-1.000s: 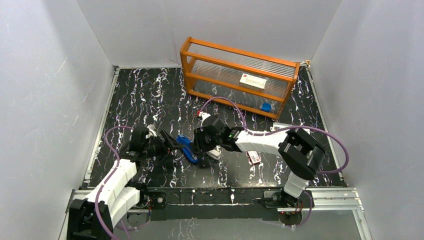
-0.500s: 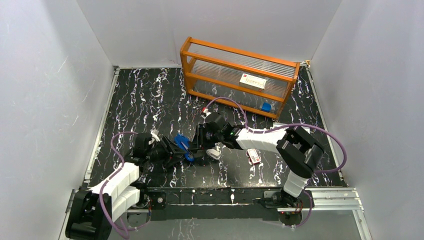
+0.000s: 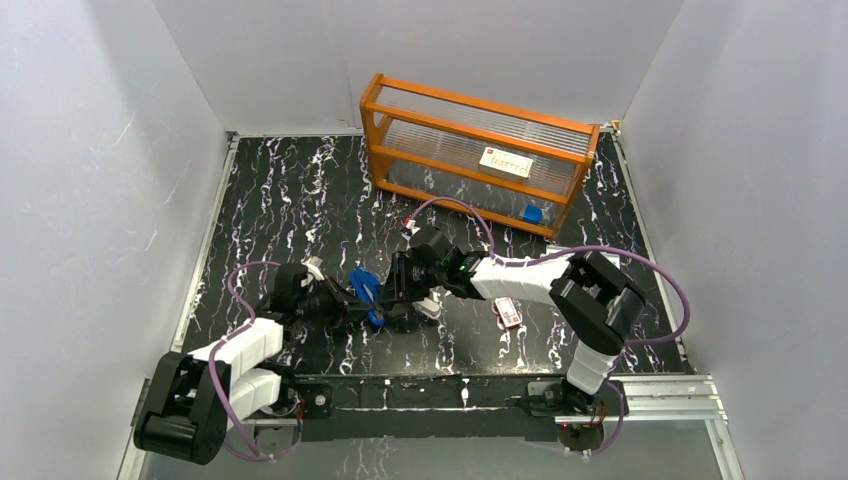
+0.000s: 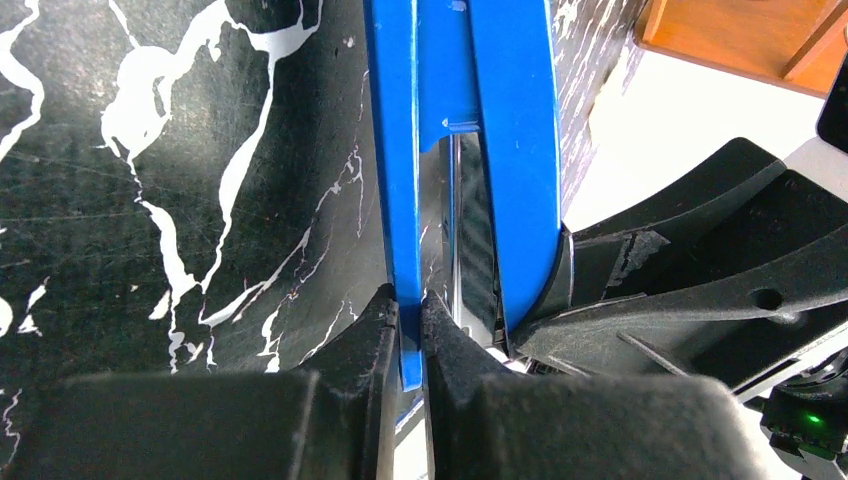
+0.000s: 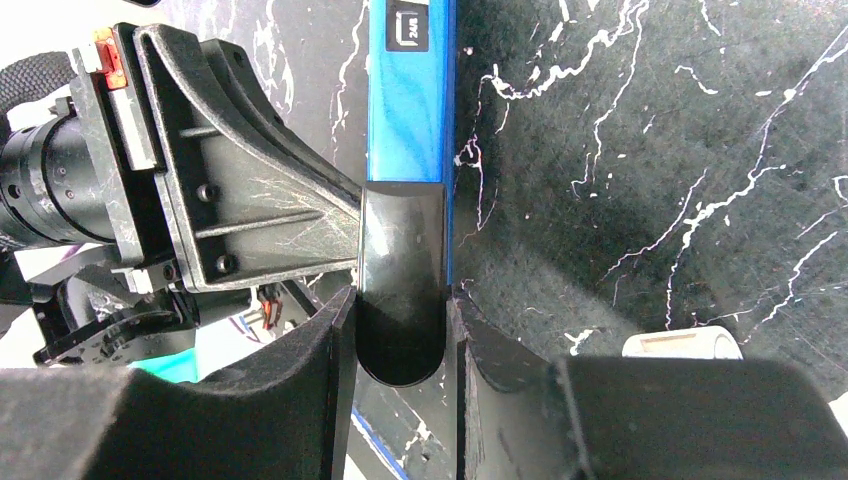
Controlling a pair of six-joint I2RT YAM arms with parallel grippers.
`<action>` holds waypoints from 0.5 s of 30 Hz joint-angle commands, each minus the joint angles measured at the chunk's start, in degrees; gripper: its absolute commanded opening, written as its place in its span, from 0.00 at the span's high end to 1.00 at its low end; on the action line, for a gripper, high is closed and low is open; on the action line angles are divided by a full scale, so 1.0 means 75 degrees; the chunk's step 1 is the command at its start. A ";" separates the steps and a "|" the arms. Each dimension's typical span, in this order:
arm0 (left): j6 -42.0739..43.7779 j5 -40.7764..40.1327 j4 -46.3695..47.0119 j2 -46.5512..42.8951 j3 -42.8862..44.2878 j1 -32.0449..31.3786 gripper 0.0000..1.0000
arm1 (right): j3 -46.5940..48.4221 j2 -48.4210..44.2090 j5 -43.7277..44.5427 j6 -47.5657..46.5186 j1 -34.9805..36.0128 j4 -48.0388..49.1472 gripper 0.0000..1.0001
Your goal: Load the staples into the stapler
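We note orange crate (image 3: pixel 480 150): white card (image 3: pixel 507 161), blue item (image 3: pixel 533 213) inside. All cams show L gripper (image 4: pixel 408 310), R gripper (image 5: pixel 400 330) both clamped on stapler (image 4: pixel 520 150).

From above and behind both arms, the top camera looks down over the whole counter (image 3: pixel 280 200). Each wrist camera peers closely along its own pair, left fingers (image 4: pixel 352 352) and right fingers (image 5: pixel 318 372). All three views share the stapler (image 3: pixel 365 289) between them.

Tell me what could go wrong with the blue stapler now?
The left end effector pinches only a thin blue edge of the stapler, so it might slip off. The right end effector clamps the black front end; if both pull differently, the stapler could twist or snap shut.
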 commanded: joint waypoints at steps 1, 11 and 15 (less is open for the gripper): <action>0.0321 -0.0242 -0.0345 -0.0266 0.0032 -0.0037 1.00 | 0.0299 -0.0296 -0.0325 -0.0138 -0.0115 0.0531 0.81; 0.0651 -0.0429 -0.1130 -0.0517 0.0129 -0.0040 1.00 | 0.0522 -0.0599 -0.0290 -0.0850 -0.0555 -0.0201 0.80; 0.0767 -0.0420 -0.1283 -0.0607 0.0181 -0.0039 1.00 | 0.0841 -0.0515 -0.0520 -0.1481 -0.0794 -0.0666 0.79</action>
